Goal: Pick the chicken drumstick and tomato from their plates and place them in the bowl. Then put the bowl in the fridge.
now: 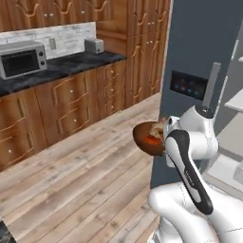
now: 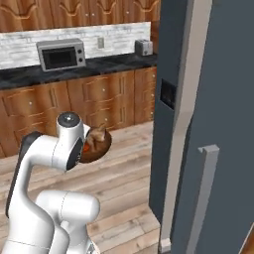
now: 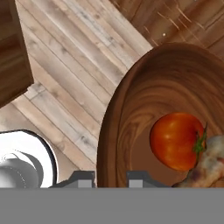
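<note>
Nearest the hand camera, two dark fingertips of the hand (image 3: 112, 178) clench the rim of the deep reddish-brown wooden bowl (image 3: 131, 109), one tip on either side of its wall. Inside the bowl lies the round red-orange tomato (image 3: 176, 141), and touching it on the right, the golden-brown chicken drumstick (image 3: 209, 166). From the left base camera, the bowl hangs above the wooden plank floor (image 1: 80, 180), just beside the tall slate-grey fridge (image 1: 199, 52).

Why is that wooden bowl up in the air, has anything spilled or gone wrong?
Nothing stands out. The gripper is shut on the bowl's rim, carrying it over the floor beside the open fridge. The tomato and chicken drumstick sit inside.
</note>
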Controlling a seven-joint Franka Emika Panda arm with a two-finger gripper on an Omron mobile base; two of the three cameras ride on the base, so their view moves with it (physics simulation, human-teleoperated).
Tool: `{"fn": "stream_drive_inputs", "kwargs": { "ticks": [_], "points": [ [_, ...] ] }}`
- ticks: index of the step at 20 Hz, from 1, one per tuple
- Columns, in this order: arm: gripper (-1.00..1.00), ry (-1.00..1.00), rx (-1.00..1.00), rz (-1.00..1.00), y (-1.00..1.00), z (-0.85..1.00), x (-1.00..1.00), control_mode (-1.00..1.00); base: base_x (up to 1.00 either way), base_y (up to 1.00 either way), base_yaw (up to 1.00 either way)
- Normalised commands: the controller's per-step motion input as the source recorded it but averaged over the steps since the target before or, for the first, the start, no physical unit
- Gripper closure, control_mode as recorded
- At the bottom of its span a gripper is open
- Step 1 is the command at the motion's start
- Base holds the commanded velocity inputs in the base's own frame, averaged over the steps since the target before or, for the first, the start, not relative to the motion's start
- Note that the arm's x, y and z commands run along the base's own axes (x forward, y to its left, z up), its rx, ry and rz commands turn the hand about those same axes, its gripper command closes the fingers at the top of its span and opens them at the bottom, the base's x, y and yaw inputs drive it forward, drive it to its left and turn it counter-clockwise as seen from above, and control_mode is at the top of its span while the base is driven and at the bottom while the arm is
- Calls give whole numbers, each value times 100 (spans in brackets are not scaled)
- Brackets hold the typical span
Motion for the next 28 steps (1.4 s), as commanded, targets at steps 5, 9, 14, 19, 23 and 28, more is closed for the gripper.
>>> {"fn": "stream_drive_inputs", "kwargs": {
  "ticks": [5, 9, 14, 19, 23, 28],
  "points": [
    [100, 0, 0, 0, 0, 0, 0, 100, -4, 32, -71],
    [100, 0, 0, 0, 0, 0, 0, 100, -3, 30, -72],
    [100, 0, 0, 0, 0, 0, 0, 100, 1, 47, -48],
    [100, 0, 0, 0, 0, 0, 0, 100, 11, 69, -6],
    [100, 0, 0, 0, 0, 0, 0, 100, 4, 59, -37],
    [100, 0, 0, 0, 0, 0, 0, 100, -10, 44, -48]
  ]
}}
